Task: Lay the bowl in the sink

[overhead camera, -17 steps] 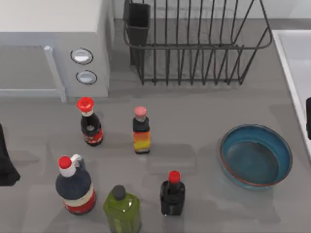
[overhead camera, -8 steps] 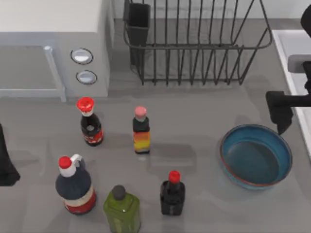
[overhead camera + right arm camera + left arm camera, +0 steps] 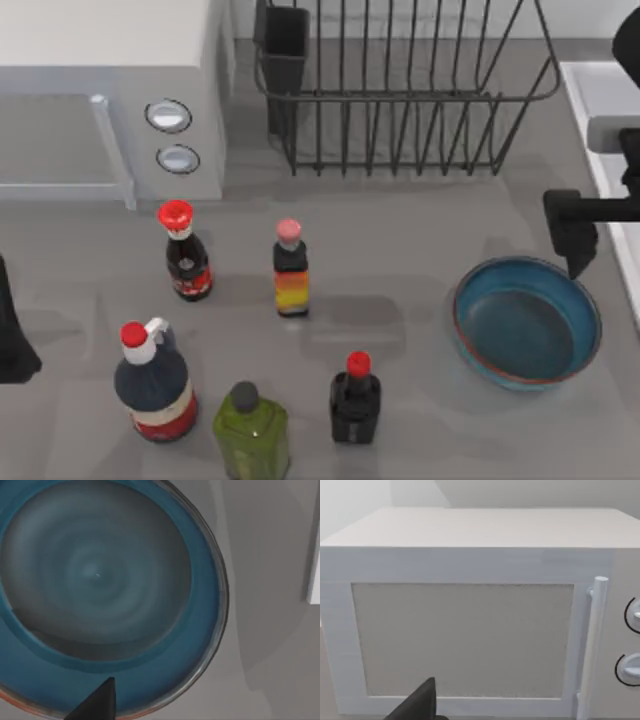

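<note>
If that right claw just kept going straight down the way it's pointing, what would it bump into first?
Most likely the bowl. The right claw hangs over its far rim beside the sink, and the right wrist view looks straight into the blue inside. How high it hangs is unclear.

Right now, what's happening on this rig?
The right gripper hangs over the far edge of the blue bowl, which sits on the table beside the sink at the right. Nothing is gripped yet; the bowl is not in the sink. The right wrist view looks straight down into the bowl. The left arm is parked at the table's left edge, facing the microwave. Bottles and the dish rack sit untouched.
</note>
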